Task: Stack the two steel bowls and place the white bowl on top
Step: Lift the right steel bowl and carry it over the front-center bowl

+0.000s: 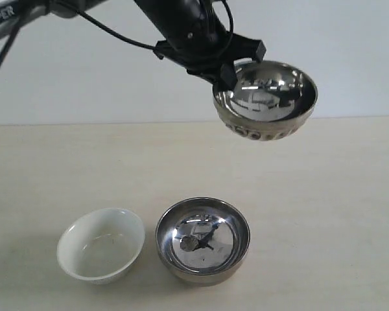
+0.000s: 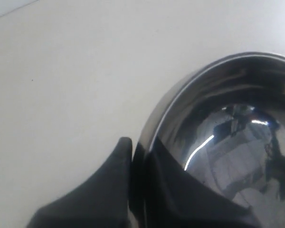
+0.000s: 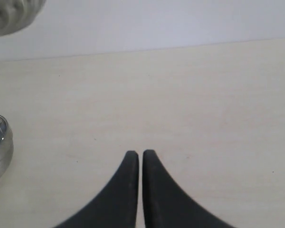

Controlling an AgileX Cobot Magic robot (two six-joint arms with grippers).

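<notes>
High above the pale beige table [image 1: 324,194], clamped at the rim by the left gripper [image 1: 228,74]: a round, mirror-bright steel bowl with ribbed lower outside [image 1: 266,97], tilted so that the inside shows. Down on the table, upright, side by side with a narrow gap: a smooth-sided shiny steel bowl [image 1: 203,240] and, left of it, a plain glossy white ceramic bowl [image 1: 101,245] with flaring sides. Right gripper [image 3: 140,154] pressed together on nothing, over the table.

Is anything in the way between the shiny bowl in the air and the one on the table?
Nothing visible. The ribbed steel bowl, pinched at its rim by the left gripper, hangs over the table; the smooth steel bowl sits uncovered, the white bowl beside it.
</notes>
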